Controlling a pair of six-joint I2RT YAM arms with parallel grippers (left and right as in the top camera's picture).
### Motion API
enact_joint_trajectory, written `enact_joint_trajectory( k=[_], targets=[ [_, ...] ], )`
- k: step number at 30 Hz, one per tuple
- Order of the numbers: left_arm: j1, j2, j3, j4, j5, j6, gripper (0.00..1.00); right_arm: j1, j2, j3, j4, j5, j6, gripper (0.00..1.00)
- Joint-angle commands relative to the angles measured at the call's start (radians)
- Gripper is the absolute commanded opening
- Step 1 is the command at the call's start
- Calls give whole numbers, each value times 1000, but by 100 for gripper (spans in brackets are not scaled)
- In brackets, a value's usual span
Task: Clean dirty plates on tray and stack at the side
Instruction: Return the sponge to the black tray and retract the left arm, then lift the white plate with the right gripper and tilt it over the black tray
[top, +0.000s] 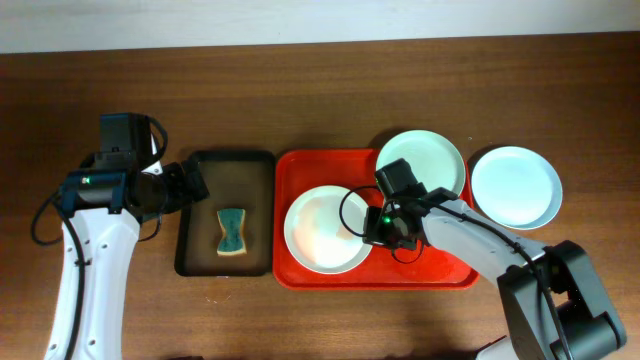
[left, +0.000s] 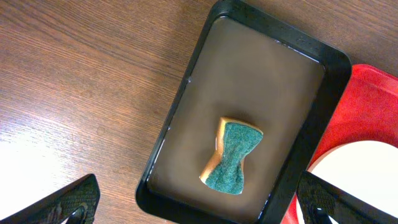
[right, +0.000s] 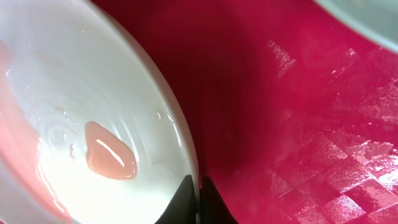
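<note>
A white plate (top: 322, 228) lies on the left half of the red tray (top: 440, 272). In the right wrist view this plate (right: 74, 93) carries a pale red smear (right: 110, 158). My right gripper (right: 198, 199) is shut on the plate's right rim, one finger inside and one outside; from overhead it (top: 372, 228) sits at that rim. A second plate (top: 425, 160) lies at the tray's back right. A third plate (top: 516, 187) lies on the table right of the tray. My left gripper (left: 193, 208) is open and empty, above the left edge of the black tray (left: 193, 68).
The black tray (top: 200, 170) stands left of the red tray and holds a green and tan sponge (top: 232, 232), which also shows in the left wrist view (left: 232, 157). Bare wooden table (top: 300, 90) lies behind and at the far left.
</note>
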Motion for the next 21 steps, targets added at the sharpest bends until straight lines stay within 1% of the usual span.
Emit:
enact_joint_trajectory(
  k=[1,5,6,7,8,11,14,15,18,21],
  targets=[
    [3,-5,7,-1,11,-6,99,-26,-30,102,-105,-62,-27,4],
    [3,-5,7,-1,10,-6,99,-32,-35,303,-309,-50,-53,4],
    [3,-5,7,-1,10,-6,99,-30,-35,385,-366,-32,-52,4],
    [3,-5,7,-1,11,-6,99,-26,-35,412,-374,-24,-52,4],
    [3,-5,7,-1,11,-6,99,-13,-35,452,-372,11,-21,4],
    [3,-5,7,-1,11,-6,99,32,-29,468,-297,67,53,4],
    [3,-5,7,-1,11,-6,99,114,19,468,-190,168,123,4],
    [3,-5,7,-1,11,-6,99,157,53,468,-143,221,132,4],
    [3,-5,7,-1,11,-6,99,224,112,469,-50,301,151,4],
    [3,-5,7,-1,10,-6,99,266,126,470,8,390,151,4]
  ],
)
